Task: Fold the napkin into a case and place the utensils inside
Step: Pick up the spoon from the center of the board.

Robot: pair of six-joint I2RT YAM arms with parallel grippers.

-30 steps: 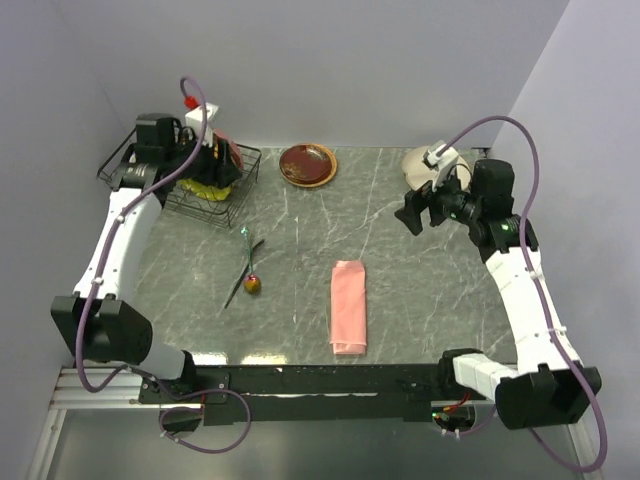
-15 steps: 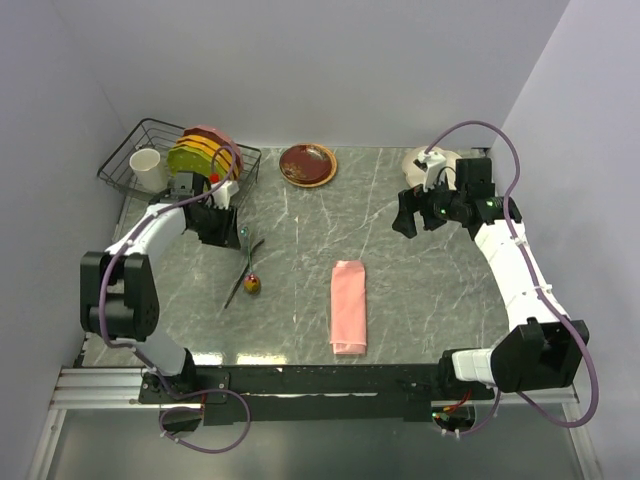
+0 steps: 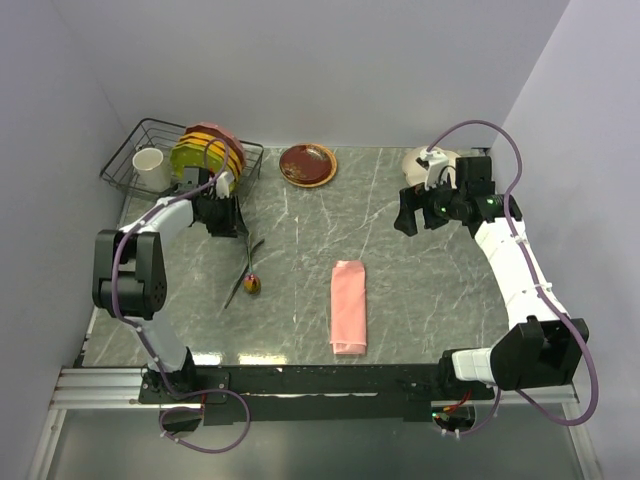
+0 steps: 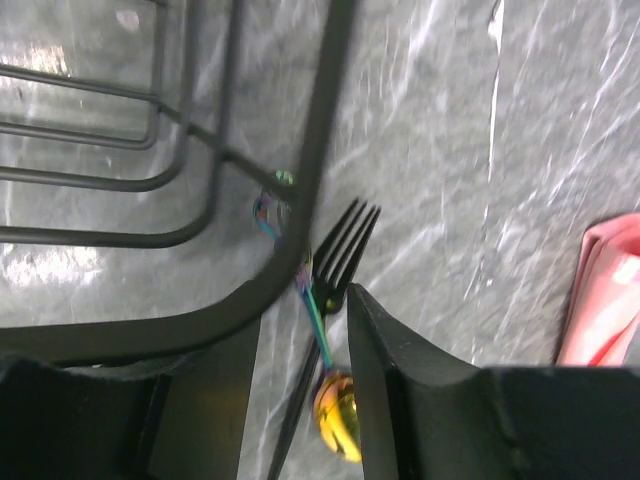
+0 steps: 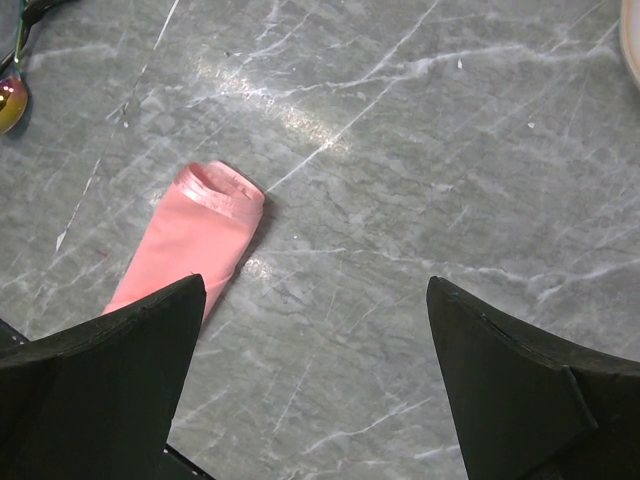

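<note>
Your left gripper (image 3: 222, 216), jaws half-spread and empty, hangs above the utensils (image 3: 246, 266) beside the basket (image 4: 325, 130) near the left edge of the desk (image 3: 420, 300); closing could snag its wire; right gripper (image 3: 410, 213) jaws gape wide

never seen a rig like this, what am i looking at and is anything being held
Two robot arms are bolted at the near edge of a marble-look table; each ends in a two-fingered tool. The wide picture looks down from above; the other two come from wrist cameras. On the table lie a folded pink napkin, a fork, a spoon, a brown plate and a wire rack of dishes. The left tool hangs open over the fork beside the rack; the right tool is open too. Neither holds anything.
</note>
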